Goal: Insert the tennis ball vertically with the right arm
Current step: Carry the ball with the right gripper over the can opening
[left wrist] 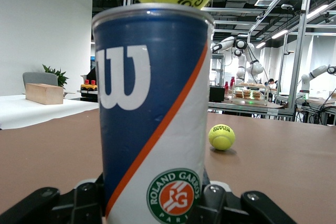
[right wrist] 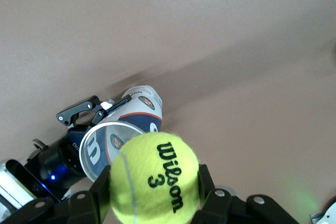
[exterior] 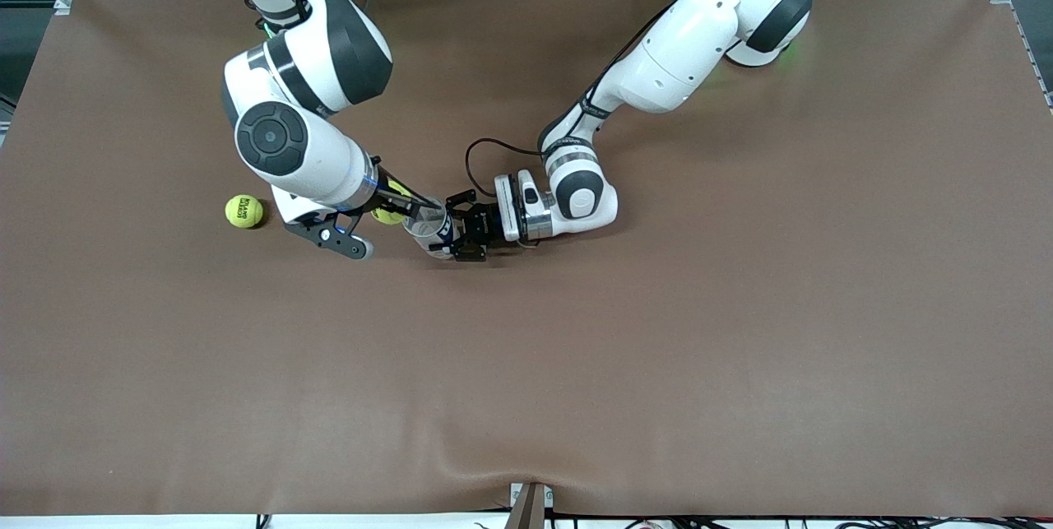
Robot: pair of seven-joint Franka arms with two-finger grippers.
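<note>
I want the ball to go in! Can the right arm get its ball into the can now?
Probably yes. The right tool holds the tennis ball just above the can, which the left tool holds upright, its open top uncovered.

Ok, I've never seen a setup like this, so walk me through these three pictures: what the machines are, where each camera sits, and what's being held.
Two white jointed robot arms work at a brown table. One picture looks down from a high camera facing them; the other two come from cameras on each arm's wrist.

The left gripper, a wide black claw, is shut on the upright blue-and-white tennis ball can with an open top, standing on the table. The right gripper, with slim straight fingers, is shut on a yellow-green tennis ball printed "Wilson 3", just over the can's mouth.

A second yellow-green tennis ball lies loose on the table, toward the right arm's end.
</note>
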